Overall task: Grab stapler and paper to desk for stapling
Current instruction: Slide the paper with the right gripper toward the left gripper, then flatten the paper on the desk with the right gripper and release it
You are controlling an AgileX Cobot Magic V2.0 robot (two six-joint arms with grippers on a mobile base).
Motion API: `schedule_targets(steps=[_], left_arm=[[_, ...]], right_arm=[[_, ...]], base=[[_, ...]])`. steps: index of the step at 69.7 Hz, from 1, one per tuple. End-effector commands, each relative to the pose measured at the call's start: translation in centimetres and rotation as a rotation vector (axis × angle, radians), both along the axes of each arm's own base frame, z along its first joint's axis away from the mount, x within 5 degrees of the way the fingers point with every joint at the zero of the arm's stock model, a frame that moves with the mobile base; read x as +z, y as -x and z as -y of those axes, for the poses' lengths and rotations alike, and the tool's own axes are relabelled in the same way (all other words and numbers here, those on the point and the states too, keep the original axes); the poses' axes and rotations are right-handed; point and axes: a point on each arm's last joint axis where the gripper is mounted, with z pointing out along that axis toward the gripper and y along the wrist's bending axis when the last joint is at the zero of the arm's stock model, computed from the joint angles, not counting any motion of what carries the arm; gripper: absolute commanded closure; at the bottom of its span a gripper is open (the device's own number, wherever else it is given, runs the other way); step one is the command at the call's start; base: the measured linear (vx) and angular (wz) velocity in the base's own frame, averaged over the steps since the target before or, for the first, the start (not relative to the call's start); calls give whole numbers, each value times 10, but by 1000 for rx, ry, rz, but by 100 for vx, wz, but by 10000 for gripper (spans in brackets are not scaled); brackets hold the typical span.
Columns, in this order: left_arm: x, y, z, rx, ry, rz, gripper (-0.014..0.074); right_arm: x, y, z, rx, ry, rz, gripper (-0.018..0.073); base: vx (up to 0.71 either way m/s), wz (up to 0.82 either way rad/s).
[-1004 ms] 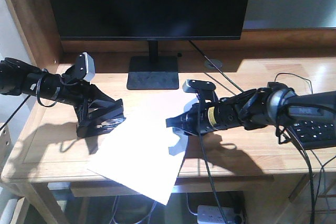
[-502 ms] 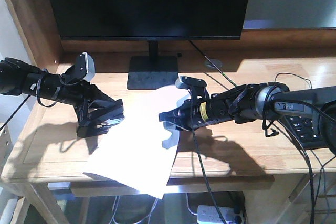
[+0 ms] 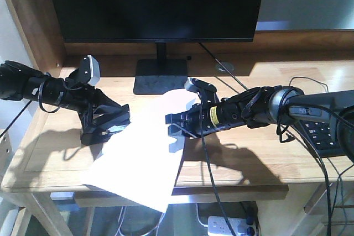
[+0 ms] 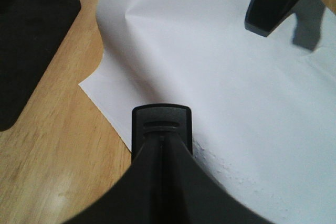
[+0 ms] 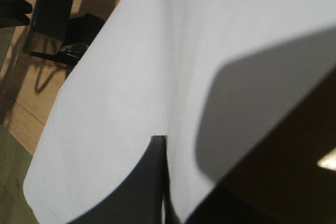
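Observation:
The white paper (image 3: 138,164) lies on the light wooden desk (image 3: 249,158), its near corner hanging over the front edge. My right gripper (image 3: 174,131) is shut on the sheet's right edge, which curls upward; in the right wrist view the paper (image 5: 105,103) runs between the closed fingers (image 5: 157,182). My left gripper (image 3: 102,120) holds the black stapler (image 3: 113,129) low over the desk at the sheet's left edge. The left wrist view shows the stapler's end (image 4: 160,124) over the paper (image 4: 210,66) near its corner. Small dimples mark the sheet beside it.
A black monitor (image 3: 155,4) stands at the back, its base (image 3: 160,75) just behind the paper. A keyboard (image 3: 332,136) and cables lie at the right. A wooden side wall (image 3: 33,20) rises at the left. A power strip (image 3: 229,226) sits on the floor below.
My right gripper has moved left with the paper, sliding the sheet toward the stapler and curling its right edge up. The left arm has stayed put.

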Motion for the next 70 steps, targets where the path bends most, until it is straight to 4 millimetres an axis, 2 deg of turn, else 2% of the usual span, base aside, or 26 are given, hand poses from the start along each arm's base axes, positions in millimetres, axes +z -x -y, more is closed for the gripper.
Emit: schedule_targets(steps=[1, 24, 45, 70], left_arm=[[40, -1, 4, 10, 64, 76, 603], [41, -1, 4, 9, 64, 76, 603], [41, -1, 4, 9, 64, 76, 603], [41, -1, 4, 9, 64, 76, 603]], right_arm=[[31, -5, 0, 20, -24, 79, 551], [22, -15, 8, -88, 63, 125, 548], [-10, -11, 5, -43, 51, 26, 540], [-12, -18, 9, -112, 92, 60, 529]], base=[[0, 0], [0, 0], [0, 0], [0, 0]])
